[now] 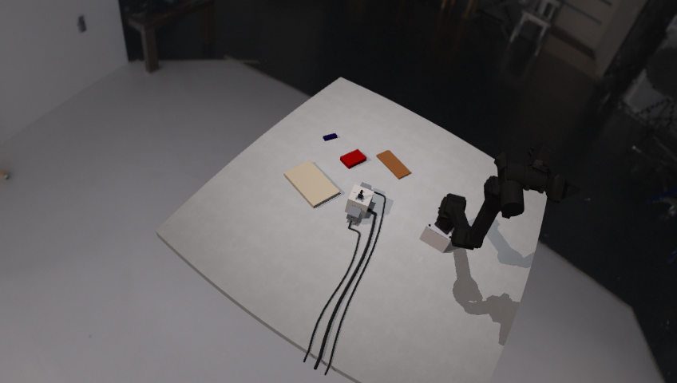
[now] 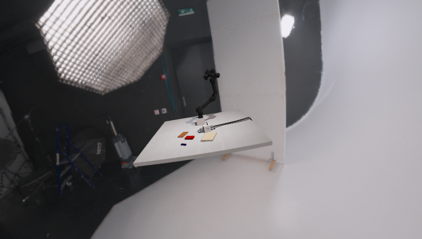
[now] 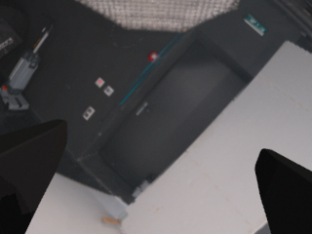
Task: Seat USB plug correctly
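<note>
I am seeing the pincer [image 1: 568, 189] standing wide open and gripping nothing, raised high and well apart from the power cube [image 1: 359, 201] on the counter [image 1: 247, 246], where the USB plug [image 1: 361, 194] is sitting, apparently upright, in its top socket.

White lettering ran down a dark folded studio umbrella [image 2: 96, 151], too blurred to read, a green wall sign [image 2: 185, 11] above the door, likewise illegible.
</note>
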Available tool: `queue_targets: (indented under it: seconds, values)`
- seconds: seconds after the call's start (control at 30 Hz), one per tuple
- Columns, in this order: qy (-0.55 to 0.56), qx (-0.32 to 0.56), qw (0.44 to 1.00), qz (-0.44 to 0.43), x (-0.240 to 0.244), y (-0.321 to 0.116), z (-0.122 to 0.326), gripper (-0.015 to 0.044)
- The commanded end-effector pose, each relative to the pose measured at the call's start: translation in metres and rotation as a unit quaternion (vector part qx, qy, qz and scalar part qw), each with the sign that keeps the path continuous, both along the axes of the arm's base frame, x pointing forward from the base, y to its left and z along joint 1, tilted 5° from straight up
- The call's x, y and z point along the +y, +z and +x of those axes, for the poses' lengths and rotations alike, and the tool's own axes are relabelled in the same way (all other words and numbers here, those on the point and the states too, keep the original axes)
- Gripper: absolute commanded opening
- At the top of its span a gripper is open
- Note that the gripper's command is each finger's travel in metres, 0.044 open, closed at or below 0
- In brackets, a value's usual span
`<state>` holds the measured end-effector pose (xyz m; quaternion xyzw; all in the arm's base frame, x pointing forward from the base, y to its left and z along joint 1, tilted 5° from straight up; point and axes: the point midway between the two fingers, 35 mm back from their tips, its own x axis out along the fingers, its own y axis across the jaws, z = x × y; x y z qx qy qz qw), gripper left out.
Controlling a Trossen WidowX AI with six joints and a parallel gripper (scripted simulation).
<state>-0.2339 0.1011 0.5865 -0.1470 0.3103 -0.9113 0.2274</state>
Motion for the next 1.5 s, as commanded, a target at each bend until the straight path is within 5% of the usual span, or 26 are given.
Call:
queue_targets:
  seconds: [0.0,0.3,0.8,1.13,1.47]
  values:
    - [0.003,0.002,1.000,-0.005,-0.003,0.002,0.001,0.0426]
    - [0.104,0.154,0.982,0.039,-0.123,0.043,0.068,0.0440]
    - [0.383,0.414,0.819,0.110,-0.277,0.023,0.298,0.0440]
    - [0.553,0.525,0.629,0.149,-0.283,-0.060,0.463,0.0440]
    - [0.683,0.591,0.381,0.198,-0.217,-0.184,0.585,0.0440]
